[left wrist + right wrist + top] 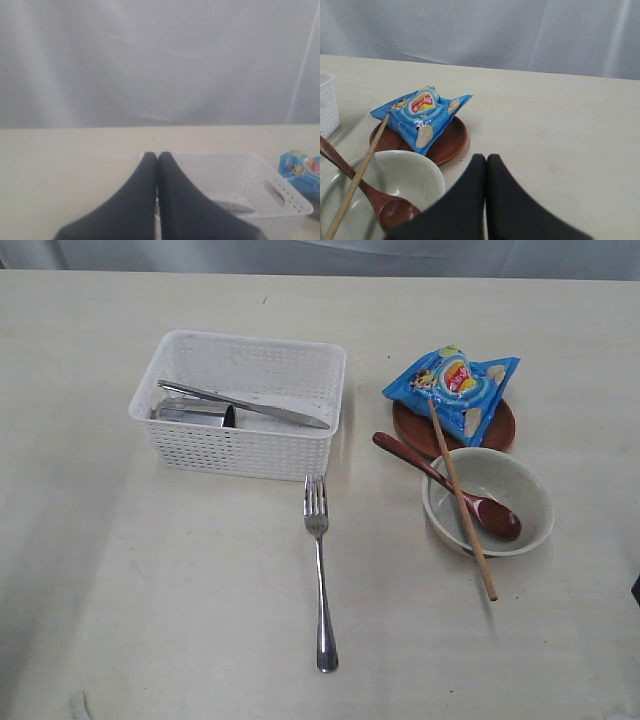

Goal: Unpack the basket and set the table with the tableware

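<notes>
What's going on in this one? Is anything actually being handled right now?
Nothing is being handled at this moment. The left fingers and right fingers are both shut and empty. The basket holds a knife and a steel cup. A fork lies on the table in front of it. To the right, a blue snack bag sits on the brown plate, and a wooden spoon and chopsticks rest across the white bowl.
</notes>
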### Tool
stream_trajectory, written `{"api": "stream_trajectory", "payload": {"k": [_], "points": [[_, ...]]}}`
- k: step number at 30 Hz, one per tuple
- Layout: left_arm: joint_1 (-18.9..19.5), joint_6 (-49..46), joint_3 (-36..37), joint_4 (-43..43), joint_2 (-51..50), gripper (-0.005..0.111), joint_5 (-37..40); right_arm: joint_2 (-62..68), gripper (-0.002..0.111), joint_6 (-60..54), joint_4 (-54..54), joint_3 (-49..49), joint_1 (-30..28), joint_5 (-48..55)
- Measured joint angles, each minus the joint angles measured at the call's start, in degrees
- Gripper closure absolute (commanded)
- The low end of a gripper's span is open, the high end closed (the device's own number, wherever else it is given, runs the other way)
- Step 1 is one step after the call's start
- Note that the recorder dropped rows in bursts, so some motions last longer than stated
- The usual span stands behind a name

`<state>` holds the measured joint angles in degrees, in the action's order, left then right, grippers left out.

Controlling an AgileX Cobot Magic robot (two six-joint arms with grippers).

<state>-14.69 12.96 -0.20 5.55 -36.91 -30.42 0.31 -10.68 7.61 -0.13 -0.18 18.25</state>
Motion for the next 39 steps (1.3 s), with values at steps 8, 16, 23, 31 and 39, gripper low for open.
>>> {"api": "stream_trajectory", "payload": {"k": [8,16,23,31,39], "points": [[3.0,-2.0,0.0,1.3,19.0,0.107,21.4,0.0,0.109,0.0,0.0,0.0,0.0,0.0],[8.4,-2.2,0.0,1.3,34.5,0.107,41.0,0.0,0.109,0.0,0.0,0.0,0.0,0.0],[8.5,-2.4,0.0,1.4,36.6,0.107,49.6,0.0,0.109,0.0,0.0,0.0,0.0,0.0],[8.5,-2.4,0.0,1.4,36.6,0.107,49.9,0.0,0.109,0.0,0.0,0.0,0.0,0.0],[8.5,-2.4,0.0,1.4,36.6,0.107,49.9,0.0,0.109,0.0,0.0,0.0,0.0,0.0]]}}
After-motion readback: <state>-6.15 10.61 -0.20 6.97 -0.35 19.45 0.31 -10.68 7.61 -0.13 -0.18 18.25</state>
